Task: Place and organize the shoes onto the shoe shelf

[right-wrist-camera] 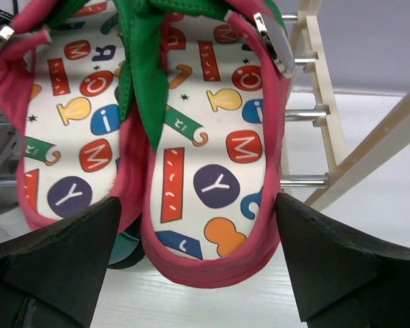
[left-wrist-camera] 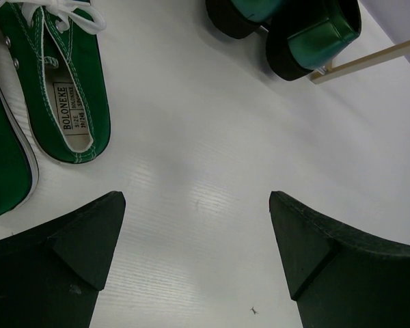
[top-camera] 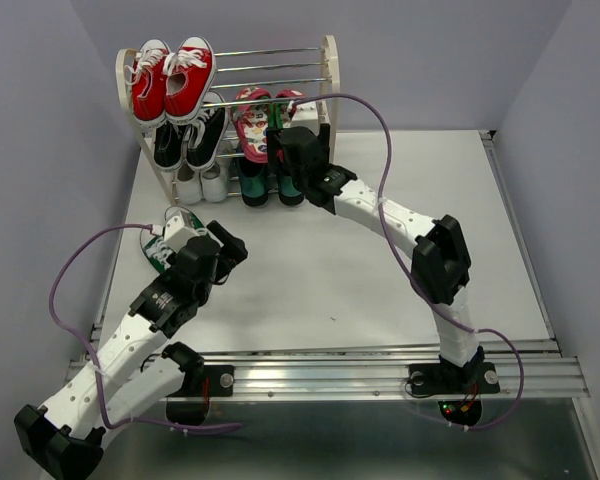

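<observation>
Released, left fingers [left-wrist-camera: 68, 260] and right fingers [right-wrist-camera: 55, 260] hover empty; shelf [top-camera: 327, 60] holds flip-flops [right-wrist-camera: 205, 157], loafers [left-wrist-camera: 314, 37].

Glossy loafers [left-wrist-camera: 320, 37], canvas sneakers [left-wrist-camera: 78, 89] — chrome shelf rods [right-wrist-camera: 306, 181].

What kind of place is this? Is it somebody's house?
Probably not a house, more likely a robot test lab. Two robot arms are bolted to a metal rail at the edge of a white table, plain grey walls close it in, and a small shoe shelf stands at the back.
</observation>
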